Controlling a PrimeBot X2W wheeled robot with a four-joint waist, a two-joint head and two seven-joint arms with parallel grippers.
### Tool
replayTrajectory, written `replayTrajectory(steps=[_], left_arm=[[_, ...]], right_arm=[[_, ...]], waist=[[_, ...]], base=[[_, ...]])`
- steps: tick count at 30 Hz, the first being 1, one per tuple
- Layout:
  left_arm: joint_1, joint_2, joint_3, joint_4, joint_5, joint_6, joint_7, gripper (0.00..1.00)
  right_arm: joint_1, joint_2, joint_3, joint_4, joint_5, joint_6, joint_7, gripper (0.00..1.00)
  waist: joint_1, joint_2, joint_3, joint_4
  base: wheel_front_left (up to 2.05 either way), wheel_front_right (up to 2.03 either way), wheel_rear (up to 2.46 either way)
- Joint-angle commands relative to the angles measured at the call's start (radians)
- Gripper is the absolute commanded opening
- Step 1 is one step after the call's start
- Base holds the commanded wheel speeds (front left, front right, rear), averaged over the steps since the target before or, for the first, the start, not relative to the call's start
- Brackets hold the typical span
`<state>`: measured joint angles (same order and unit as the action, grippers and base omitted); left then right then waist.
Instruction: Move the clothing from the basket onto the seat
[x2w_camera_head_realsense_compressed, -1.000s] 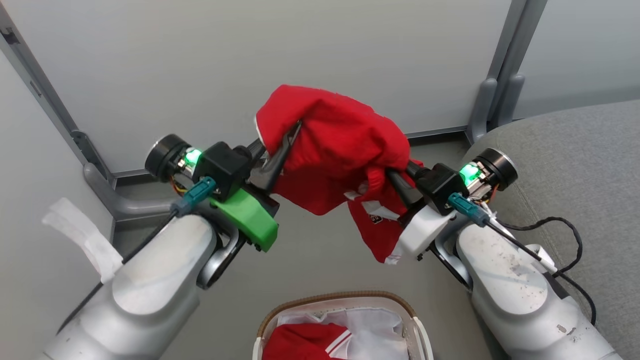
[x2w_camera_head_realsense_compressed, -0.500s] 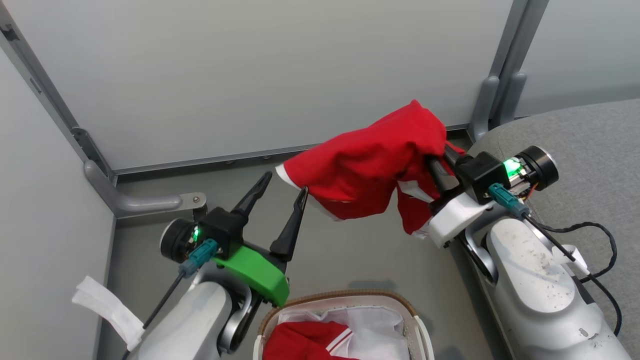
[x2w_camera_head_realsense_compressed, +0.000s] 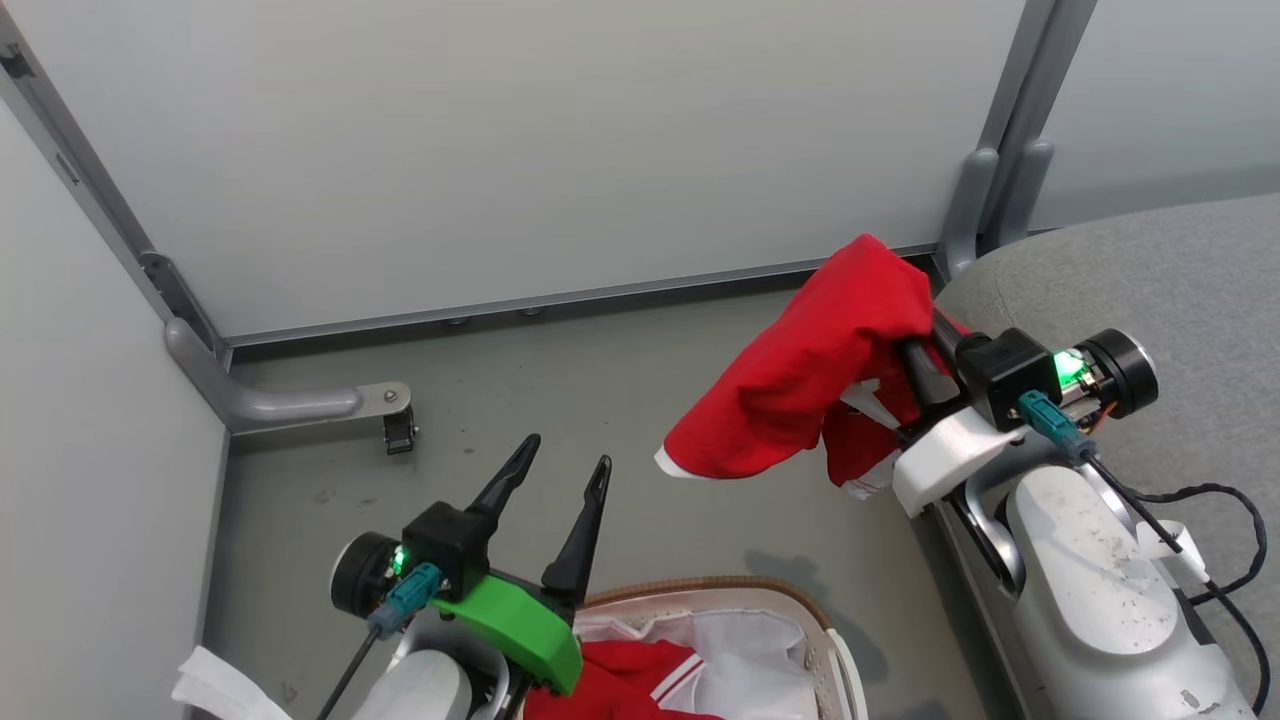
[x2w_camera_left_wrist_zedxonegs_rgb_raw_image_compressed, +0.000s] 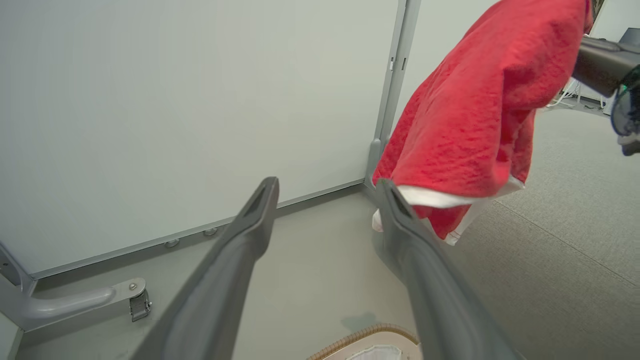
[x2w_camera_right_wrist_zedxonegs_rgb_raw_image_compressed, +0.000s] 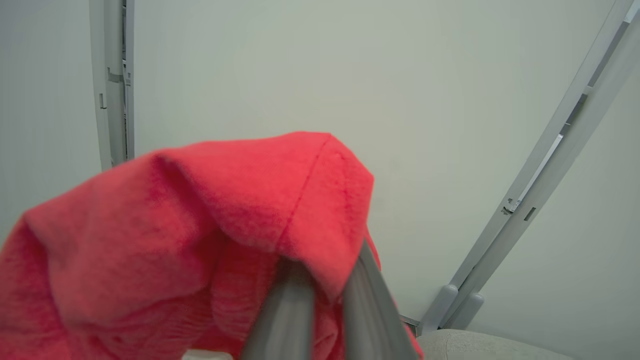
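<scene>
- The left gripper (x2w_camera_head_realsense_compressed: 566, 452) sits low at the left, its forearm rising from the bottom edge. Its two fingers are spread wide with nothing between them and point up and away over the grey floor (x2w_camera_head_realsense_compressed: 600, 400).
- Just beside it, the basket (x2w_camera_head_realsense_compressed: 700, 588) holds red-and-white clothing (x2w_camera_head_realsense_compressed: 625, 675) on its white lining.
- The red garment (x2w_camera_head_realsense_compressed: 800, 385) hangs in the air over the floor. Its long axis slants from a peak near the seat down-left to a white-trimmed hem.
- The left wrist view puts that hem behind one fingertip, while the head view shows them well apart.
- The right wrist view shows the cloth draped over both right fingers.
- The right gripper (x2w_camera_head_realsense_compressed: 915, 352) is clamped on the garment. Its arm is raised beside the seat (x2w_camera_head_realsense_compressed: 1150, 260), with the fingers aimed up-left.
</scene>
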<state>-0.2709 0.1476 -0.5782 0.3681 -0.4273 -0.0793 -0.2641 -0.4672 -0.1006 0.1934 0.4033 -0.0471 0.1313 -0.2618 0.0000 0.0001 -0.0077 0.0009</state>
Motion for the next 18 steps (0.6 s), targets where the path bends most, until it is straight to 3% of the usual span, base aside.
replayTrajectory(steps=[1,9,18], left_arm=[[0.021,-0.004,0.012,0.005,0.011,-0.006,0.000,1.00],[0.068,-0.047,0.053,0.011,0.056,-0.030,0.000,1.00],[0.080,-0.076,0.090,-0.011,0.096,-0.044,0.000,1.00]], right_arm=[[0.017,0.000,-0.007,-0.004,-0.006,-0.001,-0.005,0.00],[0.040,-0.004,-0.031,-0.002,-0.012,-0.001,-0.005,0.00],[0.031,-0.009,-0.017,0.001,-0.016,-0.001,-0.005,0.00]], waist=[[0.0000,-0.0001,0.000,-0.002],[0.0000,-0.0001,0.005,-0.033],[0.0000,-0.0001,0.032,-0.200]], base=[[0.00,0.00,0.00],[0.00,0.00,0.00],[0.00,0.00,0.00]])
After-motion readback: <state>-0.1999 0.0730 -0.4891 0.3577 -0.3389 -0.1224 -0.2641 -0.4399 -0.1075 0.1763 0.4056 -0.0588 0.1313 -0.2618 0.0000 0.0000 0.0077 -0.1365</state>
